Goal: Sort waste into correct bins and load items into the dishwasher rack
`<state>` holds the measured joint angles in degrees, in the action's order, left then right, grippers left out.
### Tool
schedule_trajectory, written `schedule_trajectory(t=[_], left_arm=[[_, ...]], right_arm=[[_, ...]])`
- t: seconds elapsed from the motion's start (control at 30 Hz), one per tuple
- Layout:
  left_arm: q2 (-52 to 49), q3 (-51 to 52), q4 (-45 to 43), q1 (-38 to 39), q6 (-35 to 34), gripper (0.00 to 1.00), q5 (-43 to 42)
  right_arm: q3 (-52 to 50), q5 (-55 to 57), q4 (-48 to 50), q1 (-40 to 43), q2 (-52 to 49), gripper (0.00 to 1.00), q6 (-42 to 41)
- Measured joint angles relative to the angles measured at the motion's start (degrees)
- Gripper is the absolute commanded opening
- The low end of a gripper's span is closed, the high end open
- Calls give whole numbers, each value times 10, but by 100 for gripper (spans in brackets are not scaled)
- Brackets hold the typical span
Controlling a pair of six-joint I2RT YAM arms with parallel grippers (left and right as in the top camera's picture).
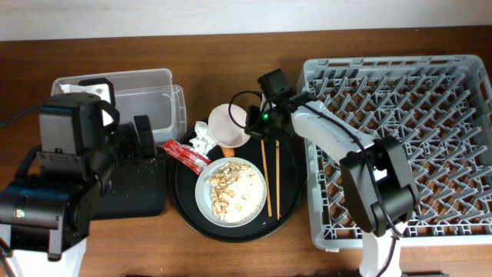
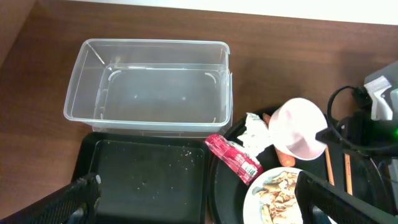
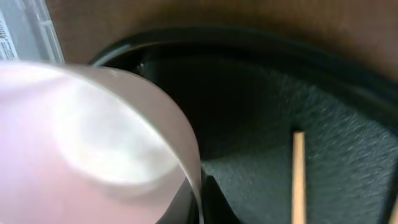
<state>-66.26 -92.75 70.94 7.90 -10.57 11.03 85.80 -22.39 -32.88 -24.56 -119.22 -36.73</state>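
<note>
My right gripper [image 1: 250,125] is shut on the rim of the white bowl [image 1: 228,125], which is tilted above the back of the round black tray [image 1: 288,181]. In the right wrist view the bowl [image 3: 93,143] fills the left side, with its rim between my fingers [image 3: 199,199]. The red wrapper [image 1: 186,155], white tissue [image 1: 204,138], carrot piece [image 1: 228,151], chopsticks [image 1: 267,177] and the plate [image 1: 250,201] of beige scraps [image 1: 228,191] lie on that tray. My left gripper [image 2: 205,208] is open and empty over the shallow black tray [image 2: 149,180]. The blue cup is out of view.
The clear tub [image 1: 150,96] stands behind the shallow black tray [image 1: 142,192]. The grey dishwasher rack [image 1: 400,131] fills the right side, close to the round tray's edge. My right arm's cable loops above the bowl.
</note>
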Motion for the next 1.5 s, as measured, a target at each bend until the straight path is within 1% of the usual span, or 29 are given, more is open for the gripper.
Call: schedule_trajectory(t=[0.1,0.2,0.33,0.43,0.53,0.63,0.67,0.77,0.87,0.97,1.17,1.37,1.5], left_arm=[[0,0,0,0,0,100,0],[0,0,0,0,0,100,0],[0,0,0,0,0,100,0],[0,0,0,0,0,100,0],[0,0,0,0,0,100,0],[0,0,0,0,0,100,0],[0,0,0,0,0,100,0],[0,0,0,0,0,100,0],[0,0,0,0,0,100,0],[0,0,0,0,0,100,0],[0,0,0,0,0,99,0],[0,0,0,0,0,100,0],[0,0,0,0,0,100,0]], right_arm=[[3,3,-23,8,9,4,36],[3,24,-54,12,46,4,70],[8,118,-106,12,157,4,116],[12,224,-144,12,236,4,130],[18,414,-177,14,311,4,136],[21,603,-190,28,337,4,141],[21,656,-192,38,337,4,143],[21,766,-194,78,325,4,147],[21,836,-201,120,304,4,151],[21,900,-207,162,260,4,181],[21,943,-205,201,195,4,219],[21,972,-206,204,154,4,246],[21,980,-176,204,117,4,274]])
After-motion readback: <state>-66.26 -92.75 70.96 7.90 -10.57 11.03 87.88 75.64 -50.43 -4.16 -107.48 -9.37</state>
